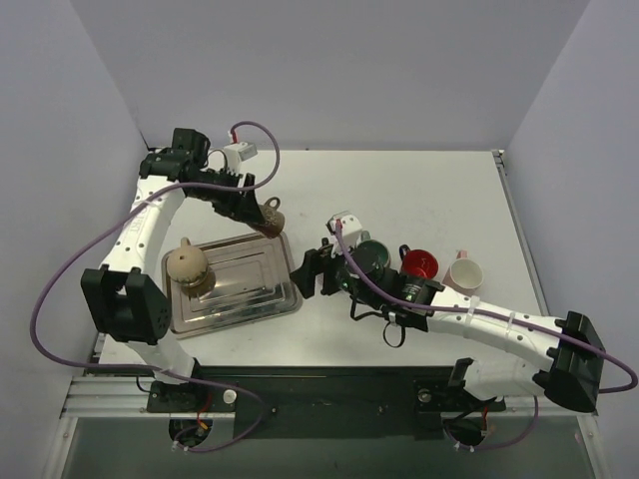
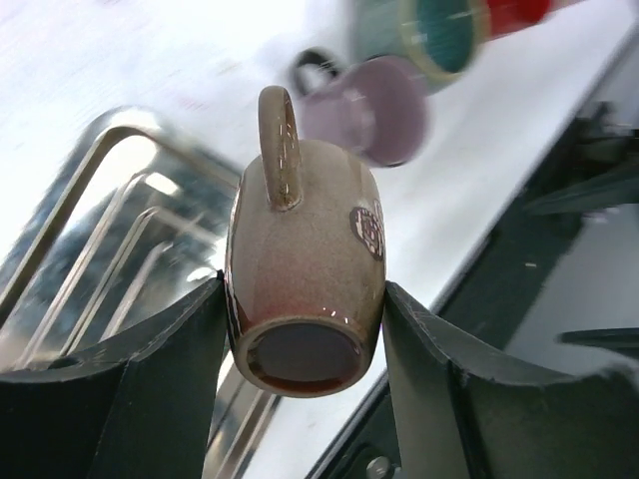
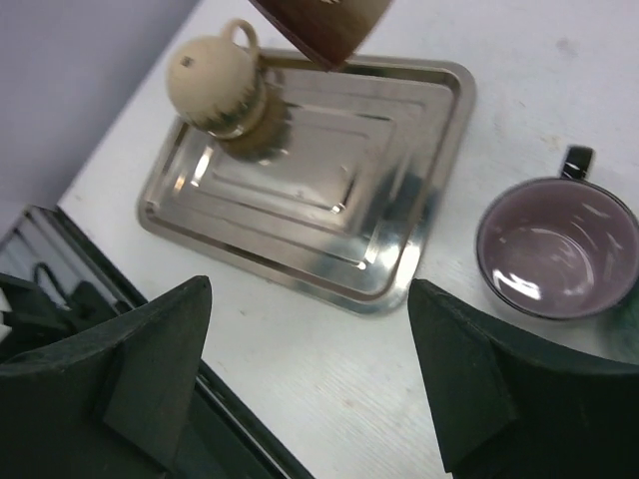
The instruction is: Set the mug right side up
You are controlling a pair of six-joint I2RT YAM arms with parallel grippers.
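Two arms are sharing the white table (image 1: 399, 200), yet only the left gripper (image 2: 305, 299) is doing the work: its jaws are pressing on both sides of the glazed brown ceramic mug (image 2: 305, 249), gripping it by the body with the base facing the wrist camera and the handle sticking out away from the fingers; the mug is hanging in the air over the far right corner of the ribbed stainless-steel tray (image 1: 250, 284), touching nothing below it; by my reading the turning step itself is under way, since the mug is sitting tilted, not yet mouth-up; the next move is calling for a handover to the right gripper, its jaws closing on the mug before the left jaws are letting go (the tray's ribs may be making a poor seat, so the bare table looks safer for a later set-down); the right gripper (image 3: 310, 299) is hovering beside the tray's right edge with its jaws spread wide, holding nothing; the tray is carrying only a cream rounded mug (image 1: 188, 265) standing mouth-down; a dark mug with a lilac inside (image 3: 554, 249) is standing upright and showing nothing within; the green mug (image 1: 373, 255), red mug (image 1: 419, 263) and pale pink mug (image 1: 464, 274) are lining up to the right, mouths up, seemingly holding nothing.
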